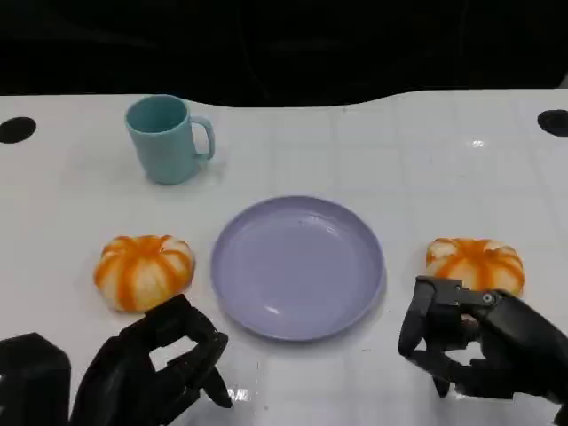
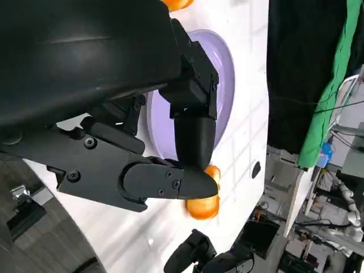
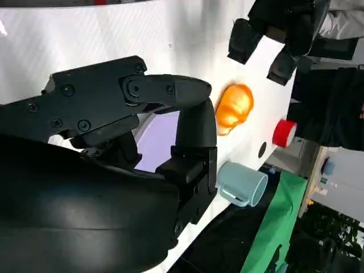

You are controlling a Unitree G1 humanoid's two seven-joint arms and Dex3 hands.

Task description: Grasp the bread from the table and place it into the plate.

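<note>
Lavender and smooth, the plate [image 1: 297, 266] serves as the landmark for this layout: a shallow round dish with a raised rim and a faint gloss, lying flat on the white table [image 1: 426, 151] and holding nothing yet. Its central position puts it within reach of both arms.

Two bread pieces flank it. The left bread [image 1: 143, 270] lies just beside the plate's left rim, apart from it; the right bread [image 1: 476, 264] lies near the right rim, also apart. Both are rounded, domed buns with orange ribs alternating with pale cream segments, resembling a segmented gourd. The surface looks matte; whether the bodies are soft or rigid cannot be judged. Neither is lifted.

The left hand [image 1: 155, 368] sits on the robot's side of the plate, near the left bread and not touching it. Its fingers are curled loosely with gaps between them and nothing inside, so it reads as released and staged for a grasp. The right hand [image 1: 479, 342] sits just on the robot's side of the right bread, fingers arched with an empty gap, likewise grasping nothing; contact with the bread cannot be confirmed.

A teal mug [image 1: 167, 138], glossy, cylindrical, with a loop handle, stands upright beyond the plate toward its far left, well clear of the likely transfer paths.
</note>
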